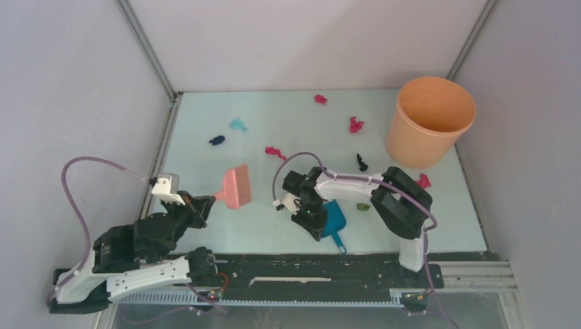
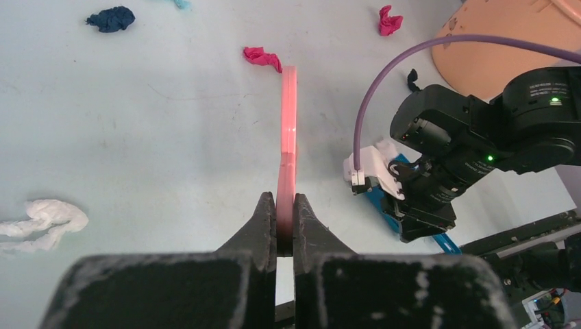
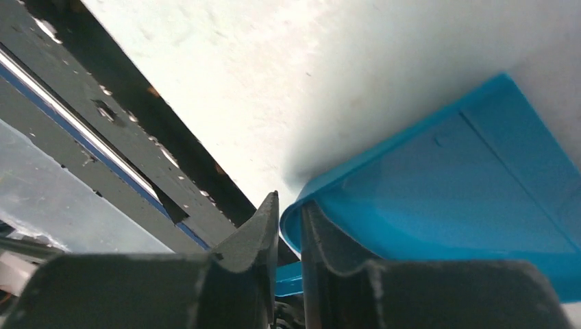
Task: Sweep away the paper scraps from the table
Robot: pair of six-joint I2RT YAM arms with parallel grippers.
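Observation:
My left gripper (image 1: 205, 203) (image 2: 286, 205) is shut on the handle of a pink hand brush (image 1: 236, 186) (image 2: 289, 130), held on edge above the table (image 1: 199, 113). My right gripper (image 1: 316, 223) (image 3: 291, 205) straddles the back rim of a blue dustpan (image 1: 334, 218) (image 3: 438, 185), jaws closing on it. Paper scraps lie scattered: magenta ones (image 1: 320, 99) (image 1: 356, 125) (image 1: 275, 151) (image 2: 262, 57), a teal one (image 1: 238, 124), a navy one (image 1: 216, 140) (image 2: 111, 18), an olive one (image 1: 363, 206) beside the dustpan, and a white one (image 2: 44, 218) near the left arm.
An orange bucket (image 1: 429, 120) stands at the table's far right, with a magenta wad (image 1: 424, 180) at its foot and a dark wad (image 1: 362, 163) to its left. Grey walls enclose three sides. A black rail (image 1: 308, 274) runs along the near edge.

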